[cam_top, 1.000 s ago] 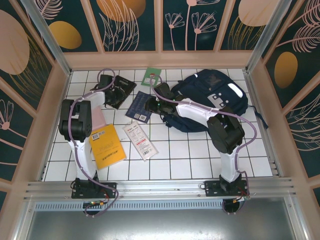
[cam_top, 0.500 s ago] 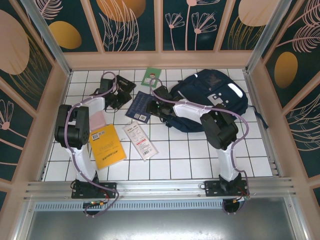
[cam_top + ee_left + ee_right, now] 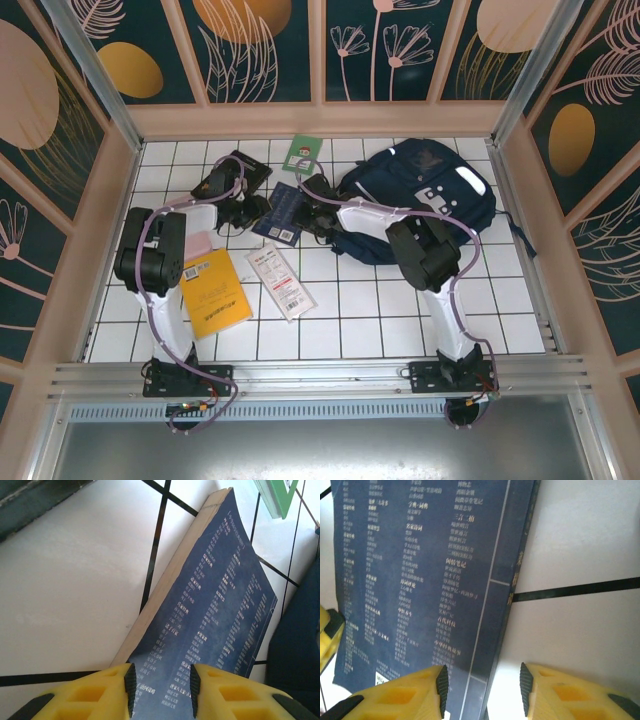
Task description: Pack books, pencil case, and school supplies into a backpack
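Observation:
A navy blue book [image 3: 280,212] lies flat on the tiles between both grippers. My left gripper [image 3: 252,210] is at its left edge, and the left wrist view shows the jaws [image 3: 161,690] open just above the book's [image 3: 220,600] printed cover. My right gripper [image 3: 304,214] is at its right edge; its open jaws [image 3: 482,690] straddle the spine of the book [image 3: 420,575], one pad over the cover, one over bare tile. The navy backpack [image 3: 425,195] lies to the right. The black book [image 3: 238,172], green book [image 3: 303,155], yellow book [image 3: 214,292], white packet [image 3: 281,282] and pink pencil case [image 3: 197,241] rest on the table.
The green book's corner [image 3: 277,497] and dark backpack fabric [image 3: 297,645] sit close to the navy book's far side. A bit of the left gripper's yellow finger [image 3: 327,635] appears at the book's opposite edge. Wooden walls [image 3: 110,200] enclose the white tiled table.
My left gripper has swung right from the black book to the navy book's left edge. The right gripper has shifted slightly left over the same book.

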Tool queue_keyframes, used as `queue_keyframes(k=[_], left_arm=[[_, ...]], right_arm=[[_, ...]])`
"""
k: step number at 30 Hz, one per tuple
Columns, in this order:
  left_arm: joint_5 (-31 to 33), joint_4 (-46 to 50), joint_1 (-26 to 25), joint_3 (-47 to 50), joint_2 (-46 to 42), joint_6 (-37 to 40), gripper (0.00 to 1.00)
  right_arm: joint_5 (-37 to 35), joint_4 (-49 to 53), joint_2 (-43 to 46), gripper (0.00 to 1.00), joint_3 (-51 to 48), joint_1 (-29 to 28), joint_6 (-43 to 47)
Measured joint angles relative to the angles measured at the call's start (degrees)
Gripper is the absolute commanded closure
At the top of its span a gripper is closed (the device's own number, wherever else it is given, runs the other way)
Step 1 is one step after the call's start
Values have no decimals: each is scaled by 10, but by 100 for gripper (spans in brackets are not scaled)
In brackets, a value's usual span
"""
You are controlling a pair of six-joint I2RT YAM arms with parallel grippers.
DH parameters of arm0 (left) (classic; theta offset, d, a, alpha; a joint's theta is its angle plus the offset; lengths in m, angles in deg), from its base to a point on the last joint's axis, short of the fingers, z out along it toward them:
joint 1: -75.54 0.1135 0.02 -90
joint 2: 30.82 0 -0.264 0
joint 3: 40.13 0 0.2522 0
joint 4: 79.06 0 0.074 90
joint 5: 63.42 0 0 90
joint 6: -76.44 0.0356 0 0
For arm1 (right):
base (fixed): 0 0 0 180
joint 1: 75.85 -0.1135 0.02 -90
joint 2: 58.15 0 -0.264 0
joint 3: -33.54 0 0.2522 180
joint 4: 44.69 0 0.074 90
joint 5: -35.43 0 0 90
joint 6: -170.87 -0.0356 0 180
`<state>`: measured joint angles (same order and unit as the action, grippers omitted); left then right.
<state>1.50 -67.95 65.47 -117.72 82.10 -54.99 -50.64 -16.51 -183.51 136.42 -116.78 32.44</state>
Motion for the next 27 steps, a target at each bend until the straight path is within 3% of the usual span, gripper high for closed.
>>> queue_keyframes(k=[9, 19, 27], left_arm=[[3, -42, -14, 55, -31, -26, 64], [11, -47, -12, 75, -46, -43, 65], [11, -35, -12, 71, -48, -43, 65]], right_arm=[[49, -44, -3, 57, -10, 12, -21], [132, -266, 2, 64, -106, 42, -75], [143, -348, 11, 64, -142, 43, -88]])
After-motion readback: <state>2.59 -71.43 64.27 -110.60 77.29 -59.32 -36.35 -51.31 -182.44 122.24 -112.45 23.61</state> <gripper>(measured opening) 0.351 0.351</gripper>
